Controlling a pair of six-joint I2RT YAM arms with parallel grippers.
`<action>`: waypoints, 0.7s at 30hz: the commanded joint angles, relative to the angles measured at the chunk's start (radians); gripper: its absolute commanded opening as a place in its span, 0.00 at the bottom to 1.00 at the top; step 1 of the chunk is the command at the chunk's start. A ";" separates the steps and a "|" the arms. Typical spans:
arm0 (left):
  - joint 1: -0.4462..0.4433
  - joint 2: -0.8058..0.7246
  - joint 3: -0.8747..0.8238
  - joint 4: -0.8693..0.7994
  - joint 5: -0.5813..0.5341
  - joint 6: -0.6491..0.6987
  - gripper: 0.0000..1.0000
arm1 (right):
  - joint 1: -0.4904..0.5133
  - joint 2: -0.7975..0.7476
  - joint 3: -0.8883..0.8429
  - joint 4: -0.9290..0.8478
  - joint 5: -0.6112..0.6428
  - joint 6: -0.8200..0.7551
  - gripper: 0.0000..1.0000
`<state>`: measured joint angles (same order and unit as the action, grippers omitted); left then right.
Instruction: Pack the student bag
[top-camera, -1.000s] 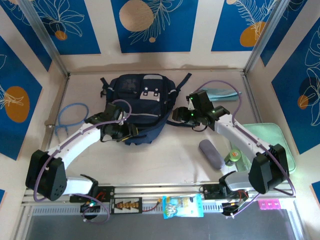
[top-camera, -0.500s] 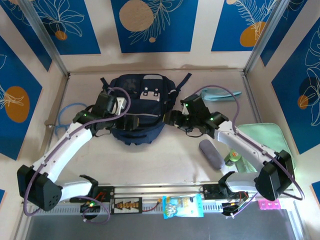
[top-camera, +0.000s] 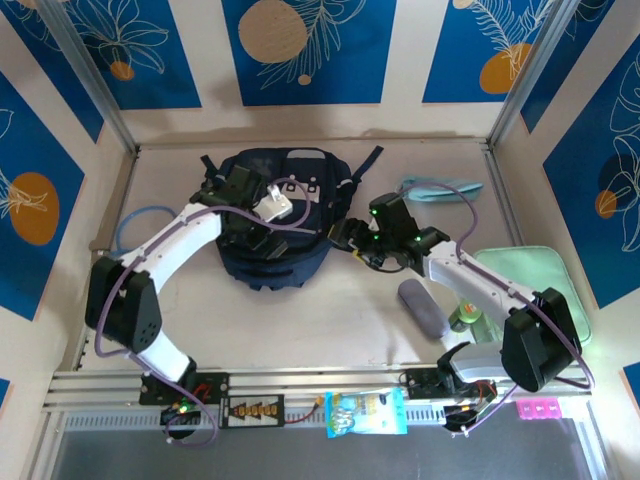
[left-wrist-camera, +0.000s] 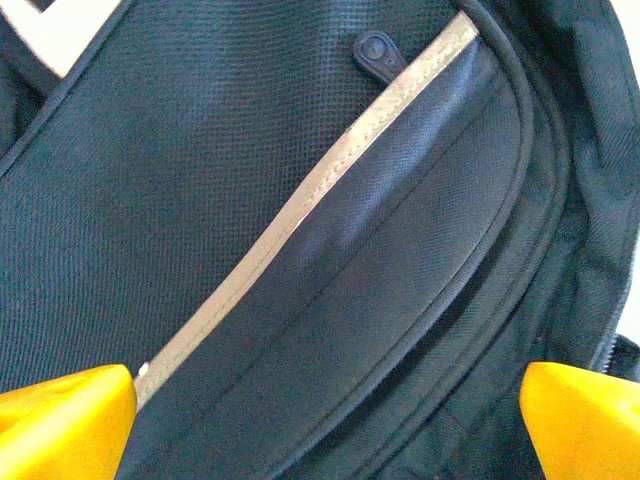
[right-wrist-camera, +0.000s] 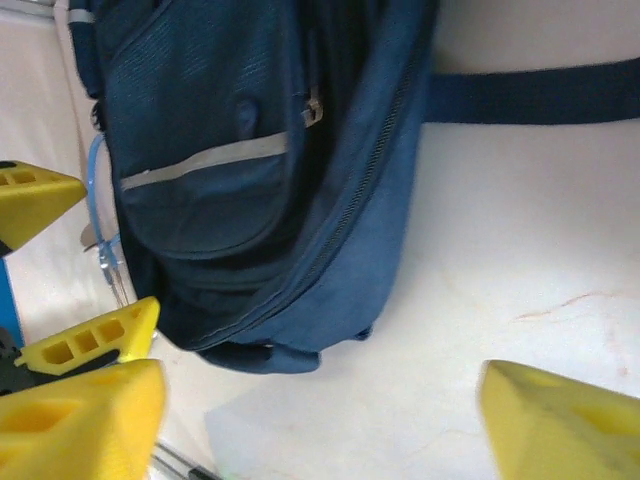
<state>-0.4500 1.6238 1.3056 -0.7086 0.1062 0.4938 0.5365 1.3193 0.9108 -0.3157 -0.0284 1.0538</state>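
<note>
The student bag (top-camera: 290, 180), a dark navy backpack with a grey-white patch, lies flat at the middle back of the table. My left gripper (top-camera: 258, 238) hovers right over its front pocket. In the left wrist view the yellow fingertips (left-wrist-camera: 62, 420) stand far apart above the navy fabric and grey trim stripe (left-wrist-camera: 300, 210), with nothing between them. My right gripper (top-camera: 345, 235) is just off the bag's right side. Its jaws are open over bare table (right-wrist-camera: 420, 330), with the bag (right-wrist-camera: 250, 150) ahead of them and untouched.
A blue cable loop (top-camera: 140, 225) lies left of the bag and a teal item (top-camera: 440, 187) at the back right. A mint-green zip case (top-camera: 530, 280), a grey roll (top-camera: 422, 308) and a green can (top-camera: 463, 315) lie on the right. A snack packet (top-camera: 365, 412) rests on the front rail.
My left gripper let go at the bag's front edge, opened wide and swung up over the bag. The bag's pulled front settled back. My right gripper opened wider and edged toward the bag.
</note>
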 joint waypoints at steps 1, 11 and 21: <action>-0.004 0.043 0.041 -0.050 0.039 0.166 0.98 | -0.032 -0.046 0.001 0.002 0.014 -0.029 0.93; -0.005 0.187 0.134 -0.140 0.020 0.246 0.82 | -0.103 -0.041 0.030 -0.017 -0.014 -0.086 1.00; -0.004 0.243 0.197 -0.072 -0.120 0.283 0.40 | -0.152 -0.029 0.048 -0.016 -0.053 -0.103 0.99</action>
<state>-0.4534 1.8431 1.4395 -0.8055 0.0544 0.7567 0.3939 1.2907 0.9192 -0.3233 -0.0505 0.9752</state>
